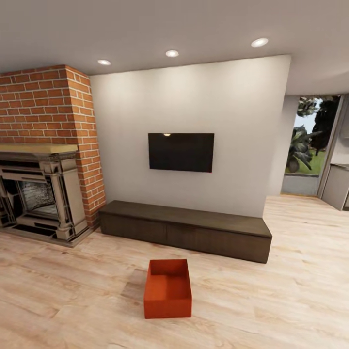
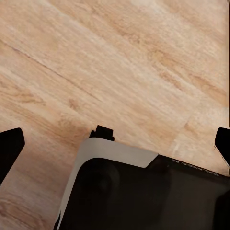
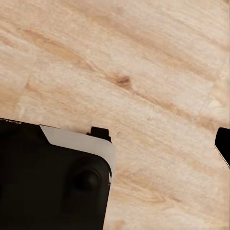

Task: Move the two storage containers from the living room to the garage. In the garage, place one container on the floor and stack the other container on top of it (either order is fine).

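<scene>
**Op:** Under both wrists I have only the light plank floor point(image 2: 120, 62). The left tool point(image 2: 117, 143) has its two dark fingertips out at opposite edges of the wrist picture, one tip point(image 2: 9, 146) far from the other, so it is spread wide with nothing between them. A black and white part of the robot's body point(image 2: 143, 191) sits below it.

**Obs:** And the right one?

**Op:** For the right tool point(image 3: 223, 143) I see one dark fingertip at the picture's edge and the same kind of black and white body part point(image 3: 52, 177) over the planks. I cannot tell how far it is open. Nothing shows in its grasp.

**Obs:** Where is the box?

**Op:** From the head camera, one orange-red container point(image 1: 167, 288) stands upright on the planks, open side up, empty, in front of me. It is near the long dark bench point(image 1: 186, 229) but apart from it. Above the bench a TV point(image 1: 181, 152) hangs on the white wall. The brick fireplace point(image 1: 43, 155) is to the left, and a glass door point(image 1: 310, 140) with greenery beyond is far right.
</scene>
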Robot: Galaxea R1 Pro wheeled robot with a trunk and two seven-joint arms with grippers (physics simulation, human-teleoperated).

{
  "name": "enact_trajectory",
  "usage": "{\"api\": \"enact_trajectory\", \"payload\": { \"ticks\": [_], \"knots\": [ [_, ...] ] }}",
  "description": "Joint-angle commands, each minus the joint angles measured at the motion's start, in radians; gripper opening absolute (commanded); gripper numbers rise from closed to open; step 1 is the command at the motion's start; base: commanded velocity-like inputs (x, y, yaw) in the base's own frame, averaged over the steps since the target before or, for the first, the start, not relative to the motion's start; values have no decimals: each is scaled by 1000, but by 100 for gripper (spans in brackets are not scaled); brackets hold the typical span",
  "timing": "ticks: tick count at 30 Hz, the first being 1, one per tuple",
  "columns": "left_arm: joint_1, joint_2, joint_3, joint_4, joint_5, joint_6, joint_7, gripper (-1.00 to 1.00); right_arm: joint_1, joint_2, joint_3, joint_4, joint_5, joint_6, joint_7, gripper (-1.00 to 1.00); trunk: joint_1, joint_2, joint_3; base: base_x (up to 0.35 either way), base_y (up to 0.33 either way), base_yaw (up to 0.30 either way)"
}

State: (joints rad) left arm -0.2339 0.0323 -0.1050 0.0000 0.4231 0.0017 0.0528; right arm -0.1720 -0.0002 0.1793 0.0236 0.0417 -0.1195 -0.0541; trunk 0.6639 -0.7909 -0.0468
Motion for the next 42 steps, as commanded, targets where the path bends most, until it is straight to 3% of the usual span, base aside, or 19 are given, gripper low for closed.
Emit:
{"api": "enact_trajectory", "payload": {
  "ticks": [1, 42],
  "knots": [
    [-1, 0, -9, 0, 8, 0, 2, 100, -1, 0, 5, 3, 4, -4, -4, 100, 1, -1, -2, 323, 0, 0],
    [-1, 0, -8, 0, 8, -4, 2, 100, -1, 0, 5, 3, 5, -6, -4, 100, 1, -1, -2, 323, 0, 0]
  ]
}}
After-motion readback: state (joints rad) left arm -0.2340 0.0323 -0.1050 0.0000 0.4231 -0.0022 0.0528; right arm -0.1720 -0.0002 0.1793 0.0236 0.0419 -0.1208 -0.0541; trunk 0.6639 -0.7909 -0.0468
